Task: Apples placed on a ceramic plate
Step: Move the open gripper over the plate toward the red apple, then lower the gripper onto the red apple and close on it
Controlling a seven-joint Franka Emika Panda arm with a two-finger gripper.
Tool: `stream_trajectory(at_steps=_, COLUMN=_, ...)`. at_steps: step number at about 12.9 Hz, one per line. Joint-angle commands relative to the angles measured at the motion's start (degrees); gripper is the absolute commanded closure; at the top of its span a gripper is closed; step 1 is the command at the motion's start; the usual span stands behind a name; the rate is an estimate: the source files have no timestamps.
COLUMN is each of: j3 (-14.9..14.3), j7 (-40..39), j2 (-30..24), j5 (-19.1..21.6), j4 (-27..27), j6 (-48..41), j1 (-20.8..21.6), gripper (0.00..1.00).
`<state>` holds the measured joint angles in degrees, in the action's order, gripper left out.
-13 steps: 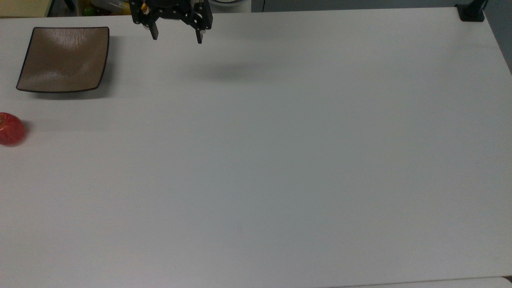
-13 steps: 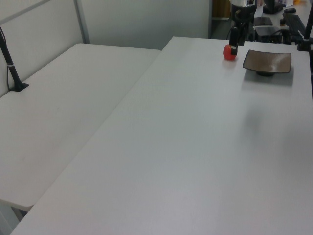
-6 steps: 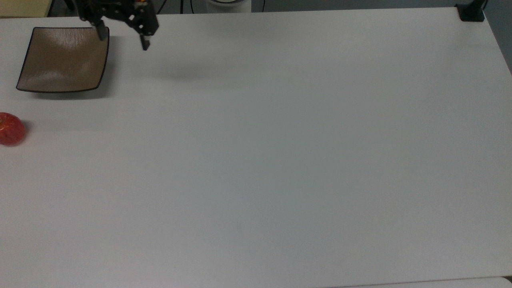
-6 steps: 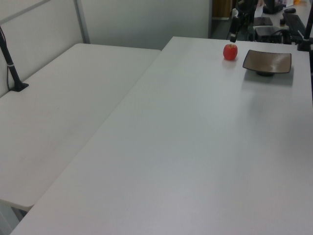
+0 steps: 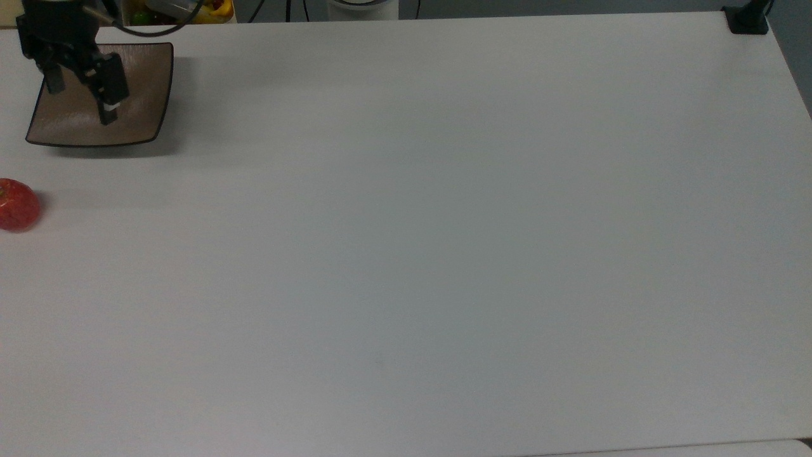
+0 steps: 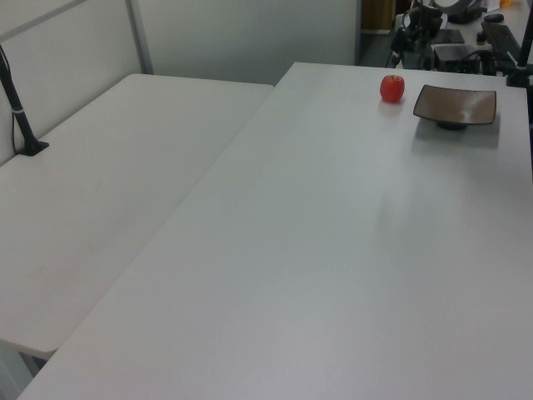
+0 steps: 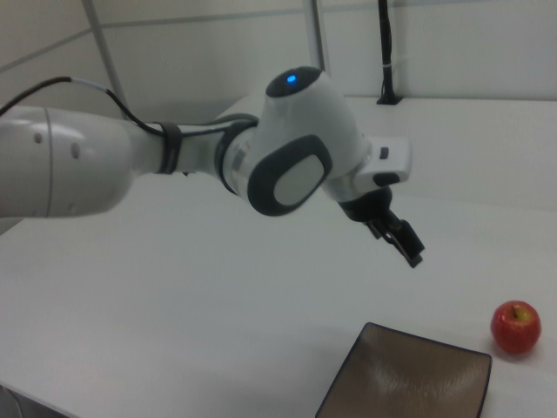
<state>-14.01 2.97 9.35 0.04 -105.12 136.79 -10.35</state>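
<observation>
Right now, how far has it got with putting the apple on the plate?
Nothing is done yet: the apple sits on the table, apart from the plate, which is bare. The gripper hangs open over the plate, holding nothing. Reaching the apple, gripping it and setting it on the plate all remain.

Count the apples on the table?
1. The apple sits on the table at the top view's left edge, just below the empty plate, apart from it.

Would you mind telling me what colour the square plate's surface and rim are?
The plate is glossy brown with a dark rim; the top view shows it best.
</observation>
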Motion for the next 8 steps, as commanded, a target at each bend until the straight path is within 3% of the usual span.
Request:
stream_trajectory(at_steps=1, j3=-0.05, j7=5.98, j2=7.06, j5=0.23, j4=3.5, j6=8.64, j1=-2.91, gripper=0.0)
stream_trajectory(at_steps=4, j3=-0.05, j7=10.64, j2=14.1, j5=0.23, j4=7.03, j6=16.9, j1=-5.9, gripper=0.0)
stream_trajectory(at_steps=8, j3=-0.05, j7=10.83, j2=17.36, j5=0.14, j4=7.47, j6=20.43, j1=-8.19, gripper=0.0)
